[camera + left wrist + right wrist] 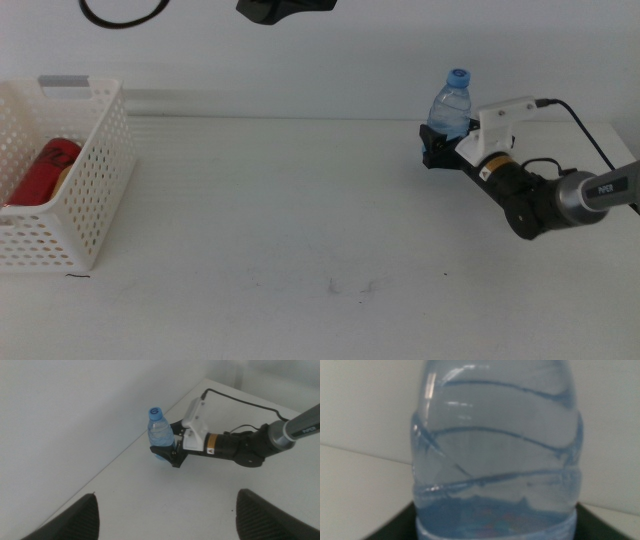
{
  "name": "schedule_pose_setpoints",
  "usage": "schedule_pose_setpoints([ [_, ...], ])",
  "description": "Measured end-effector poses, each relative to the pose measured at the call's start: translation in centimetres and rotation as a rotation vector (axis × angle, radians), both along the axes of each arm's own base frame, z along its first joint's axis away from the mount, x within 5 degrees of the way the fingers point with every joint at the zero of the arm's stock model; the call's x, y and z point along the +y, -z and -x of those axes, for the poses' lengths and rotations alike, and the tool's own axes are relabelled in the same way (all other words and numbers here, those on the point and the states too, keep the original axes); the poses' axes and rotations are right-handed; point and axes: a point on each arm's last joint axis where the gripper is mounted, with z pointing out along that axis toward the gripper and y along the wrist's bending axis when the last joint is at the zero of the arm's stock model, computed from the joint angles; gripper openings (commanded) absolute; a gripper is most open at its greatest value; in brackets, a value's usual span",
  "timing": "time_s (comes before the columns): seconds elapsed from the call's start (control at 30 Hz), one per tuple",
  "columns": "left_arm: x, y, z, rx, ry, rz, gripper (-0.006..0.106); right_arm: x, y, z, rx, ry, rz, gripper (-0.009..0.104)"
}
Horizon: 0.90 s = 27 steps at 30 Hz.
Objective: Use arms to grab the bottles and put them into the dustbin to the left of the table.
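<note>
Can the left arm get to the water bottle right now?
Probably not easily. The right gripper already sits around the water bottle at the table's far right side. The left gripper hangs open well away from it, with bare table between.

The counter (320,220) carries a dustbin (95,180) at its far left edge, with a can (42,170) lying inside it against the left side and tilted. Well apart, toward the right rear of the counter, a water bottle (452,103) stands upright near the back wall. The right arm (560,200) reaches in from the right side, and its tool (440,143) sits around the lower part of the bottle, one jaw on each side. In the left wrist view the left tool (165,515) hangs above the counter, well apart from the bottle (160,434) and the right tool (170,452), its jaws spread wide. The middle of the counter lies between dustbin and bottle.
</note>
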Motion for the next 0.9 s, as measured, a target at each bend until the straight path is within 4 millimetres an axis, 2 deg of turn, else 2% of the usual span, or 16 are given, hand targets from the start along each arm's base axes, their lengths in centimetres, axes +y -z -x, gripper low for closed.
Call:
schedule_pose_setpoints([
  [0.1,0.0,0.0,0.0,0.000,0.000,0.000,0.094,0.5,-0.1,-0.5,0.028,0.003,0.011,-0.002],
  [0.23,0.0,0.0,0.0,0.000,0.000,0.000,0.094,2.5,-0.9,0.0,0.090,-0.012,-0.004,-0.002],
  [0.33,0.0,0.0,0.0,0.000,0.000,0.000,0.094,5.8,-1.8,1.0,0.143,-0.068,0.008,-0.002],
  [0.5,0.0,0.0,0.0,0.000,0.000,0.000,0.094,12.9,-2.1,4.1,0.153,-0.237,0.044,-0.002],
  [0.63,0.0,0.0,0.0,0.000,0.000,0.000,0.094,16.0,-2.2,5.7,0.147,-0.315,0.054,-0.002],
  [0.7,0.0,0.0,0.0,0.000,0.000,0.000,0.094,16.8,-2.2,6.1,0.148,-0.332,0.057,0.003],
  [0.77,0.0,0.0,0.0,0.000,0.000,0.000,0.094,17.0,-2.2,6.3,0.152,-0.337,0.059,0.016],
  [0.83,0.0,0.0,0.0,0.000,0.000,0.000,0.094,17.0,-2.2,6.3,0.156,-0.334,0.058,0.039],
  [0.9,0.0,0.0,0.0,0.000,0.000,0.000,0.094,17.0,-2.2,6.3,0.171,-0.330,0.063,0.072],
])
